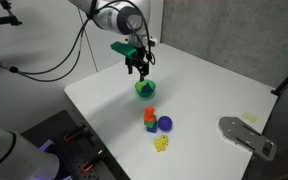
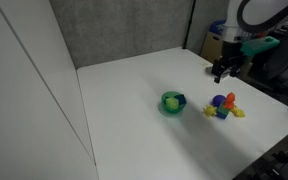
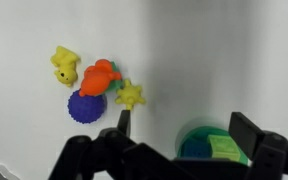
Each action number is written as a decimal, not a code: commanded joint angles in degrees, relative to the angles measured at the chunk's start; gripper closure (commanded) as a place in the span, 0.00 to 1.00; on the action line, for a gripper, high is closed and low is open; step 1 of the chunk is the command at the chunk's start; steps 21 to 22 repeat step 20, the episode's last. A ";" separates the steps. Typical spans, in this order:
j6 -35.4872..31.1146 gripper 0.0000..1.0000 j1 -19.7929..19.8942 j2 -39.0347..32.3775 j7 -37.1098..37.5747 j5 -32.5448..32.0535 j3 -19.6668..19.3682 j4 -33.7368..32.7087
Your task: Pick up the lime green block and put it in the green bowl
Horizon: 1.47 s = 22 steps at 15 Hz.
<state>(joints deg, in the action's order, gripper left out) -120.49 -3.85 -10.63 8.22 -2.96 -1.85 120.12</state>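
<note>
The green bowl [image 3: 189, 137] with a bluish inside sits at the bottom right of the wrist view. The lime green block [image 3: 225, 148] lies inside it, towards its right side. My gripper [image 3: 184, 118] is open and empty, its two dark fingers spread high above the table, off to the side of the bowl. In both exterior views the gripper [image 1: 138, 68] [image 2: 222, 72] hangs above the table.
A cluster of small toys lies near the bowl: a yellow piece [image 3: 64, 65], a red-orange piece [image 3: 99, 75], a purple-blue round piece [image 3: 86, 106] and a spiky yellow-green piece [image 3: 131, 95]. The cluster shows in an exterior view [image 1: 158, 125]. A grey flat object [image 1: 246, 135] lies near the table edge.
</note>
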 commanded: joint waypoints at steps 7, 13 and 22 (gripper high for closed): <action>4.65 0.00 2.40 19.30 -4.20 -1.87 0.42 7.08; 3.24 0.00 3.57 24.83 -8.01 3.53 -0.56 10.43; 2.49 0.00 4.31 24.52 -6.87 4.02 -0.10 10.59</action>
